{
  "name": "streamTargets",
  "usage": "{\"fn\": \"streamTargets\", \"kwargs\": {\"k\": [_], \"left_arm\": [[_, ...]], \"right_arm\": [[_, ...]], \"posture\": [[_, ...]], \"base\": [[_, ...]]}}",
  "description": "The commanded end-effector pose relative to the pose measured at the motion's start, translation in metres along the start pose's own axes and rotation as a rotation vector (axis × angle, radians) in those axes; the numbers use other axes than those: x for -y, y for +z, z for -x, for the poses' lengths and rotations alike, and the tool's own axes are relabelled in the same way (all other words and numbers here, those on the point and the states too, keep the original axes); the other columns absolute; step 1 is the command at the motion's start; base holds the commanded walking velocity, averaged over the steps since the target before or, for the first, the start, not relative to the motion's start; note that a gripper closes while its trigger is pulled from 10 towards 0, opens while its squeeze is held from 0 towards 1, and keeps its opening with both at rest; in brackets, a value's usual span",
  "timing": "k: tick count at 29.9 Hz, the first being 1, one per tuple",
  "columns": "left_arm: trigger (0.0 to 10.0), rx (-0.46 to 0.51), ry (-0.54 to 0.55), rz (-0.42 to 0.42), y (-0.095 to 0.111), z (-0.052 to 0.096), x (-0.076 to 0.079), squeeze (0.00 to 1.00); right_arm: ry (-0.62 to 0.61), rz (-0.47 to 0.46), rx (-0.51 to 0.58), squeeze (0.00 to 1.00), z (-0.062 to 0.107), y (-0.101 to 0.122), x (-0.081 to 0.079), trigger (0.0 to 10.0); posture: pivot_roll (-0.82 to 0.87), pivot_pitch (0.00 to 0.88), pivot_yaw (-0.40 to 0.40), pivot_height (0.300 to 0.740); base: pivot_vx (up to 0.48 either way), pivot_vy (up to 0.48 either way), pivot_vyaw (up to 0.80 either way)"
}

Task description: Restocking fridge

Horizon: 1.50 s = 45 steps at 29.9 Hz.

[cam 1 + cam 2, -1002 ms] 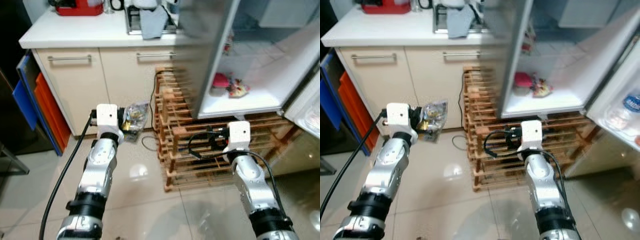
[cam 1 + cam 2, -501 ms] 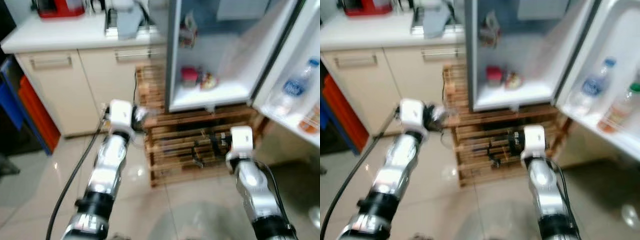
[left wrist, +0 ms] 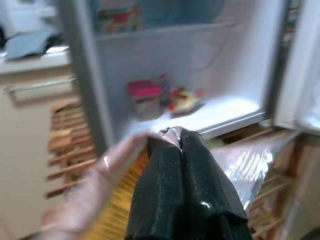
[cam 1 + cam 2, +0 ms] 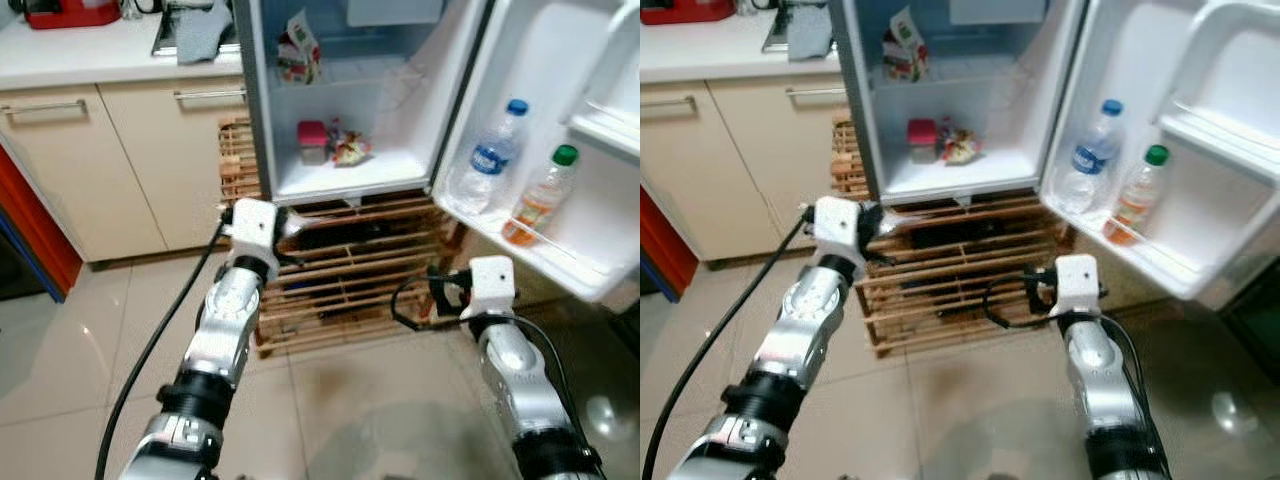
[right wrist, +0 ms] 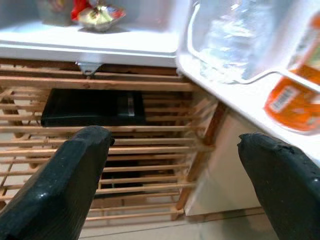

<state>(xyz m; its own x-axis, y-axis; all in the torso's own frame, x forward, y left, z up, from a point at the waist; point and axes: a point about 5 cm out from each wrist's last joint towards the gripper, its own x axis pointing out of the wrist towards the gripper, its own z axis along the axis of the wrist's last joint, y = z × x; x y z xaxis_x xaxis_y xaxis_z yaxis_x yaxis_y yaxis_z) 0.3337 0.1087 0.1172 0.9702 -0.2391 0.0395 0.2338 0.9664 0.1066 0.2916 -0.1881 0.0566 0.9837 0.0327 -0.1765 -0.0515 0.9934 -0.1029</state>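
Fridge (image 4: 345, 170) stands open on a wooden rack (image 4: 340, 290), its door (image 4: 540, 130) carrying two bottles (image 4: 490, 160). Left gripper (image 3: 177, 145) pinches a clear bag (image 3: 245, 162) before the rack; right gripper (image 5: 172, 145) gapes wide nearby.

The fridge (image 4: 395, 170) is white inside. One bottle (image 4: 489, 157) has a blue cap, the other bottle (image 4: 541, 196) a green cap and orange drink. The tub's lid is pink.

Bright, even light — blurred left wrist view
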Motion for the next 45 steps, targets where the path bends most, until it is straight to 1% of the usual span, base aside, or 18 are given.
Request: {"fn": "streamTargets", "kwargs": {"k": [1, 4, 13, 16, 18, 22, 24, 28, 31, 32, 36, 38, 41, 44, 45], "left_arm": [[10.0, 0.1, -0.028, -0.042, 0.023, -0.008, 0.001, 0.0], [10.0, 0.138, -0.076, -0.046, 0.031, -0.012, 0.009, 0.0], [10.0, 0.166, -0.122, -0.051, 0.037, -0.017, 0.016, 0.0], [10.0, 0.173, -0.119, -0.062, 0.04, -0.02, 0.013, 0.0], [10.0, 0.183, -0.096, -0.053, 0.045, -0.024, 0.007, 0.0], [10.0, 0.192, -0.083, -0.045, 0.049, -0.026, 0.002, 0.0], [10.0, 0.195, -0.082, -0.048, 0.05, -0.027, 0.001, 0.0], [10.0, 0.201, -0.085, -0.055, 0.051, -0.029, 0.001, 0.0], [10.0, 0.208, -0.092, -0.055, 0.054, -0.032, 0.003, 0.0], [10.0, 0.217, -0.108, -0.055, 0.059, -0.036, 0.007, 0.0], [10.0, 0.221, -0.131, -0.055, 0.063, -0.041, 0.012, 0.0], [10.0, 0.217, -0.164, -0.055, 0.067, -0.046, 0.019, 0.0], [10.0, 0.218, -0.174, -0.055, 0.068, -0.047, 0.022, 0.0], [10.0, 0.221, -0.21, -0.051, 0.07, -0.049, 0.031, 0.0], [10.0, 0.222, -0.223, -0.044, 0.07, -0.049, 0.034, 0.0]], "right_arm": [[0.032, 0.003, 0.036, 0.08, -0.003, 0.008, -0.01, 10.0], [0.046, 0.004, 0.041, 0.08, -0.004, 0.009, -0.014, 10.0], [0.074, 0.006, 0.041, 0.08, -0.004, 0.01, -0.016, 10.0], [0.096, 0.007, 0.038, 0.08, -0.003, 0.009, -0.018, 10.0], [0.121, 0.005, 0.034, 0.08, -0.001, 0.008, -0.02, 10.0], [0.15, -0.004, 0.035, 0.09, 0.001, 0.008, -0.021, 10.0], [0.154, 0.008, 0.033, 0.1, 0.001, 0.008, -0.021, 10.0], [0.147, -0.007, 0.027, 0.09, 0.001, 0.006, -0.02, 10.0], [0.151, -0.014, 0.023, 0.08, 0.001, 0.006, -0.021, 10.0], [0.168, -0.008, 0.018, 0.07, 0.001, 0.006, -0.022, 10.0], [0.185, -0.004, 0.01, 0.07, 0.002, 0.005, -0.024, 10.0], [0.202, -0.003, 0.001, 0.07, 0.002, 0.003, -0.027, 10.0], [0.206, -0.002, -0.002, 0.07, 0.003, 0.003, -0.028, 10.0], [0.196, -0.002, -0.012, 0.07, 0.004, 0.001, -0.027, 10.0], [0.193, -0.015, -0.013, 0.08, 0.005, 0.001, -0.026, 10.0]], "posture": [[-0.13, 0.0, 0.017, 0.74], [-0.13, 0.0, 0.018, 0.74], [-0.13, 0.0, 0.016, 0.74], [-0.14, 0.0, 0.017, 0.74], [-0.14, 0.0, 0.017, 0.74], [-0.14, 0.0, 0.018, 0.74], [-0.14, 0.0, 0.018, 0.74], [-0.14, 0.0, 0.016, 0.74], [-0.14, 0.0, 0.014, 0.74], [-0.14, 0.0, 0.012, 0.74], [-0.14, 0.0, 0.012, 0.74], [-0.14, 0.0, 0.014, 0.74], [-0.15, 0.0, 0.017, 0.74], [-0.15, 0.0, 0.022, 0.74], [-0.16, 0.0, 0.023, 0.74]], "base": [[0.48, 0.0, 0.0], [0.48, 0.0, 0.0], [0.48, 0.0, 0.0], [0.48, 0.0, 0.0], [0.48, 0.0, 0.0], [0.48, 0.0, 0.2], [0.48, 0.0, 0.8], [0.48, 0.0, 0.8], [0.48, 0.0, 0.0], [0.48, 0.0, 0.0], [0.48, 0.0, 0.0], [0.48, 0.0, 0.0], [0.48, 0.0, 0.0], [0.48, 0.0, 0.0], [0.48, 0.0, -0.68]]}}
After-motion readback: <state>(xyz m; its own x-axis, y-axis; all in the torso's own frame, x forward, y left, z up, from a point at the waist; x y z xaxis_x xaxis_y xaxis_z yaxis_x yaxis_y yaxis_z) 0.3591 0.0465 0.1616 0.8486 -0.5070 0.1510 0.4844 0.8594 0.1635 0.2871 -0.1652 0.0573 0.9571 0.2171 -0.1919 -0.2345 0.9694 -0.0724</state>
